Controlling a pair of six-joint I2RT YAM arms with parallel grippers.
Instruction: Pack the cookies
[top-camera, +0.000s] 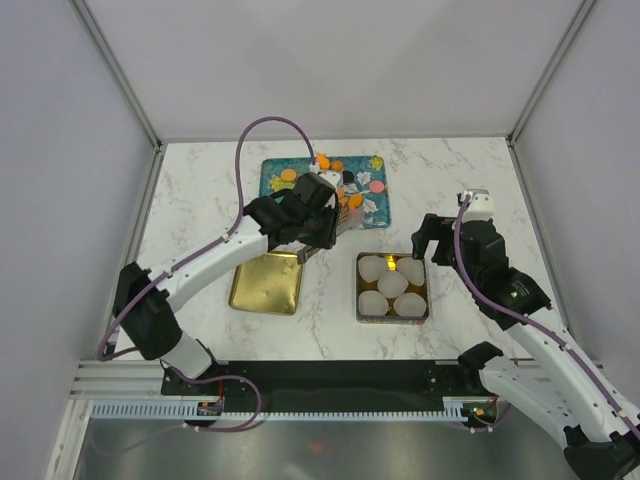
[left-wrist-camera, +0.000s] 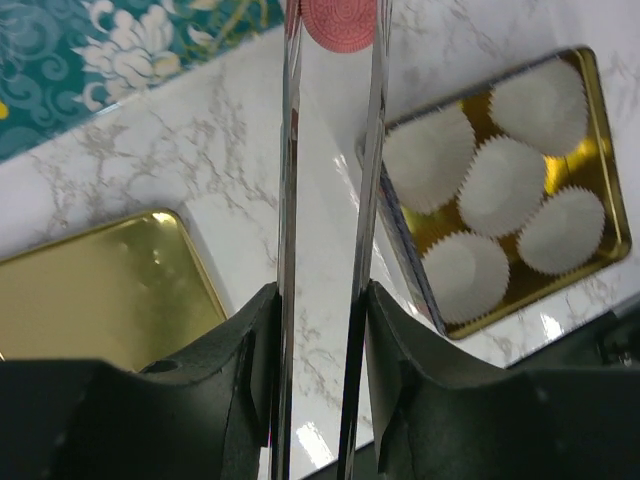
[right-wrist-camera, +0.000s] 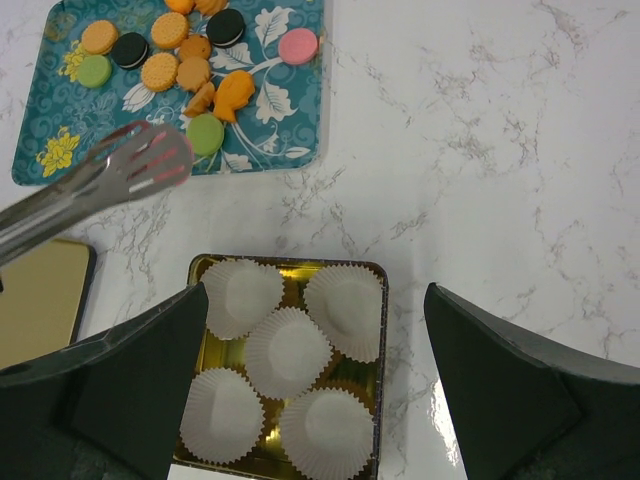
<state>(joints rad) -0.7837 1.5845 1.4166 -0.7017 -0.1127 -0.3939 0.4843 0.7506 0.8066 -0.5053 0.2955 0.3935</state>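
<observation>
Marble bench (top-camera: 200, 180); left end effector (left-wrist-camera: 322, 340) clamps tongs (left-wrist-camera: 290, 200) pointing right, tips nipping a pink cookie (left-wrist-camera: 338, 22), face toward wrist; right end effector (right-wrist-camera: 310, 300) gapes empty.

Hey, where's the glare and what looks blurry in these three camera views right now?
Top external: even, soft light, one bright glint in the gold tin among the paper cups. Left wrist: the tongs are so close they smear into mirror-like streaks; the pink cookie is cropped by the top edge. Right wrist: the tongs look soft, and the marble table shows a white glare patch.
</observation>
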